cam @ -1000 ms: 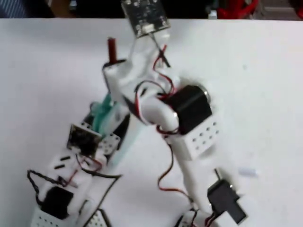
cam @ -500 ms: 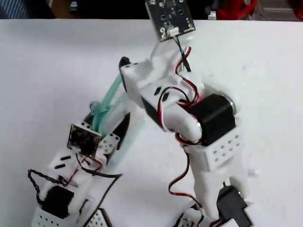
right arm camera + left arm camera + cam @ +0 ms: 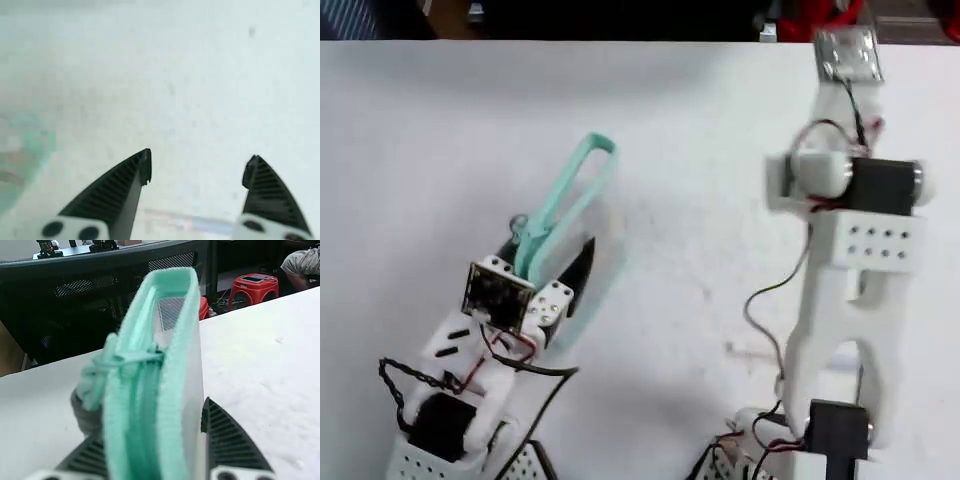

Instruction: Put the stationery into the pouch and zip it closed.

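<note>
Inside the left tool (image 3: 141, 407), the pouch (image 3: 172, 330) stands on edge.

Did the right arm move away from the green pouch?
Yes. The right arm swung away from the pouch, toward the right side of the table.

one pouch (image 3: 570, 205) and one white table (image 3: 720, 250). two arms, the left arm (image 3: 450, 370) and the right arm (image 3: 840, 300), carry two grippers, the left gripper (image 3: 155, 450) and the right gripper (image 3: 200, 157), two black fingers apiece. one red stool (image 3: 257, 282).
</note>
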Robot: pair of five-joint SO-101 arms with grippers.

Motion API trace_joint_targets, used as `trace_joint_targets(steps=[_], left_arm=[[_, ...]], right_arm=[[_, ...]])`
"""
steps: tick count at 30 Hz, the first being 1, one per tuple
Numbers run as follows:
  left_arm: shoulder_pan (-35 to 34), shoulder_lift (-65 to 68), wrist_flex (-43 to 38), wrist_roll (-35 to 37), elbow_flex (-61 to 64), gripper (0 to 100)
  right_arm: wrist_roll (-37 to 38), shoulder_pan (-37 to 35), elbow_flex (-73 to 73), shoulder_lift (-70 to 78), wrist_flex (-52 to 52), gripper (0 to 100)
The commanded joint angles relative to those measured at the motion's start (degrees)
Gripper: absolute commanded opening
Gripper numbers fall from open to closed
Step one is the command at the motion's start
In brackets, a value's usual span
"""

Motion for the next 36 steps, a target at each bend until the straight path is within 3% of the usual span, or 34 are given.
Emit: trace_joint_targets(steps=[1,4,6,17,28,30,33,36], left_arm=[[0.6,-0.7,-1.1,0.1,-0.3,18],[0.6,-0.7,-1.1,0.0,-0.3,18],[0.7,-0.7,-1.1,-0.1,-0.3,18],[0.6,-0.7,-0.9,-0.1,-0.2,18],[0.7,-0.7,-1.0,-0.2,-0.2,18],[0.7,-0.7,-1.0,-0.2,-0.2,18],[0.7,-0.7,-1.0,-0.2,-0.2,18],[0.7,-0.7,-1.0,-0.2,-0.2,18]], right_arm=[[38.7,6.8,18.8,-1.7,-1.6,27.9],[62.4,10.5,28.8,-1.9,-3.6,27.9],[72.0,13.5,33.1,-1.9,-3.6,27.9],[97.7,16.4,57.8,-1.8,-19.9,28.0],[97.0,9.8,73.5,-1.8,-42.8,27.6],[93.7,8.6,73.1,-1.8,-43.5,21.8],[89.2,7.3,70.5,-1.8,-43.2,0.1],[83.7,6.9,66.3,-2.2,-43.0,3.6]])
